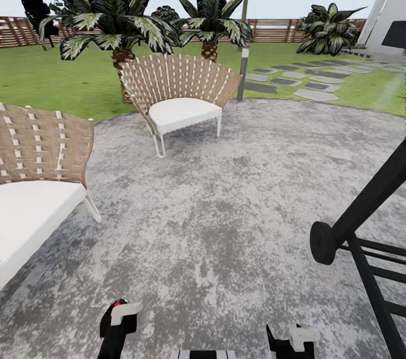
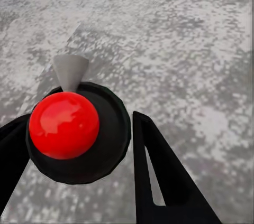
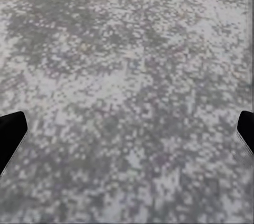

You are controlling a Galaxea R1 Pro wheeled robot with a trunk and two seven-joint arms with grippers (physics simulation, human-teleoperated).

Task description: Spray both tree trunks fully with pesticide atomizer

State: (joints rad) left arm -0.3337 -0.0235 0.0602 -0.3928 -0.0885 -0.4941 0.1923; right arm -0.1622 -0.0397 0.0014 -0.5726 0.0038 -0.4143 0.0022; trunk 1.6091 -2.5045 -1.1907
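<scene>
Left gripper (image 2: 79, 145): black fingers closed around the black atomizer with red round cap and grey cone nozzle (image 2: 64, 124); seen low in the head view (image 1: 119, 316).
Right gripper (image 3: 127, 129): spread wide, holding nothing, above mottled grey stone paving (image 3: 132, 60).
Nearby: two woven tan chairs with white cushions (image 1: 179, 96).
Beyond: short palms (image 1: 115, 20), green lawn (image 1: 51, 74), brown slat fence (image 1: 17, 31).

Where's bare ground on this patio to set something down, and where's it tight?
Bare: the grey paving from the far woven chair toward the robot, ahead of both grippers, left gripper and right gripper. Crowded: the left edge by the near woven chair, and the right edge by the black frame.
</scene>
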